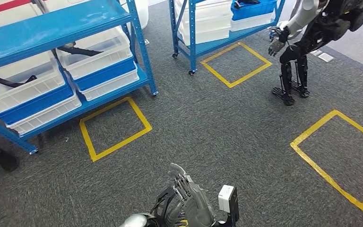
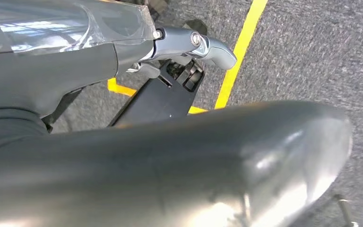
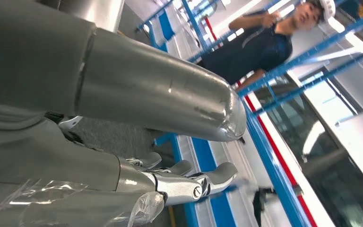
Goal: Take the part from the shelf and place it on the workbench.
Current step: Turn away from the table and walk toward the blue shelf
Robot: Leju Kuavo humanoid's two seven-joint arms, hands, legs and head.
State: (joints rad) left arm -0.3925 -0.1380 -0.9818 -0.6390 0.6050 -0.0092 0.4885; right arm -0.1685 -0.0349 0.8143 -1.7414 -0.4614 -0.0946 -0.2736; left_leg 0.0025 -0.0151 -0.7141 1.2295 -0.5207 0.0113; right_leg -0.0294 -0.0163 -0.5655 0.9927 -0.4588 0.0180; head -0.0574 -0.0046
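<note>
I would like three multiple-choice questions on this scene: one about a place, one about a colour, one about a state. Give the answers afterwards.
1. Where does the other robot stand in the head view?
A. Inside the nearest floor square
B. On the carpet beside the far shelf
C. On top of a shelf

2. What colour are the tape squares on the floor?
A. Red
B. White
C. Yellow

3. In what state is the right hand?
A. It holds nothing, fingers stretched out
B. It holds a part
C. It presses on a bin

Answers:
1 B: the other robot stands on the carpet next to the far shelf, outside every square.
2 C: the tape squares are yellow on grey carpet.
3 A: the right wrist view shows the right hand with nothing between its fingers.
</note>
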